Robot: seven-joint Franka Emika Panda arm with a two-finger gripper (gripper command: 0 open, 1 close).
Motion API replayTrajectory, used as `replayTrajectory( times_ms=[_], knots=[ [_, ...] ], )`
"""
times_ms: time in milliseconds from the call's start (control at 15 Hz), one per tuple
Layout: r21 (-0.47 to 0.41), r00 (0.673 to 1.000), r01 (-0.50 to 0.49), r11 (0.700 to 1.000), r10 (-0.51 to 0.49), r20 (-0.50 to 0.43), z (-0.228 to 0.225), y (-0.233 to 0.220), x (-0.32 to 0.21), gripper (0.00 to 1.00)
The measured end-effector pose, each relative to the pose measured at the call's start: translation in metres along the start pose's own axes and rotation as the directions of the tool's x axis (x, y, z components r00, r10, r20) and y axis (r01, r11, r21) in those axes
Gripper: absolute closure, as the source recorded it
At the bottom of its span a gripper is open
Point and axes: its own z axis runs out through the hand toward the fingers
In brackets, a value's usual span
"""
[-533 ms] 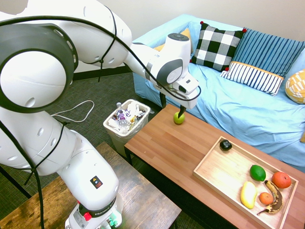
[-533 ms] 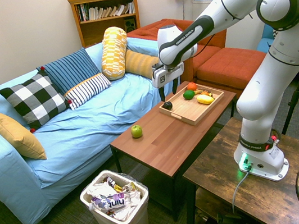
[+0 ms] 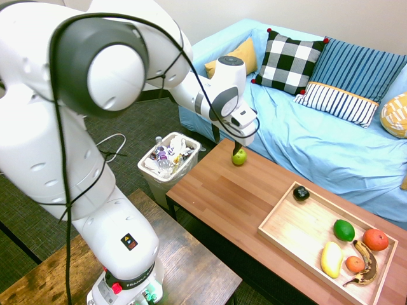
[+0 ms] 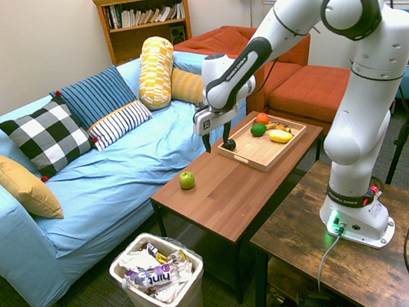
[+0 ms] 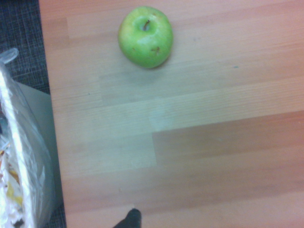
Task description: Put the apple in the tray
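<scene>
Taking the desk [image 3: 254,190] as the landmark, in the first exterior view: off its left end, on the dark carpet, stands a white bin [image 3: 168,164] stuffed with wrappers and a bottle. The apple [image 3: 239,157] sits on the desk near that same left end, close to the edge that faces the sofa. It stands stem up and alone on the bare wood, well apart from the tray [image 3: 286,230].

The gripper [image 3: 237,150] hangs above the desk's left end, just over and slightly in front of the apple, pointing down. Its jaws are parted and hold nothing; in the second exterior view the gripper [image 4: 218,146] shows two dark fingers with a clear gap between them, above the wood between apple [image 4: 186,180] and tray [image 4: 255,155].

The tray lies on the desk's right half. In it are a small black thing [image 3: 301,193] at its far-left corner, a green lime [image 3: 344,230], a yellow fruit [image 3: 331,259], two orange fruits [image 3: 375,239] and a browned banana [image 3: 365,265].

Behind the desk runs a blue sofa [image 3: 331,149] with cushions.
</scene>
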Motion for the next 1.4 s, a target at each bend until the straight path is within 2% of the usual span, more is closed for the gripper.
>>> replayTrajectory(
  times_ms=[600,1000,1400],
  knots=[
    [-0.070,1.000,-0.011,0.997,0.010,-0.020,0.107,-0.109,0.046,0.00],
    [-0.110,0.999,-0.039,0.993,0.039,0.003,0.154,-0.139,0.070,0.00],
    [-0.146,0.998,-0.039,0.989,0.045,0.037,0.197,-0.144,0.068,0.00]
  ],
)
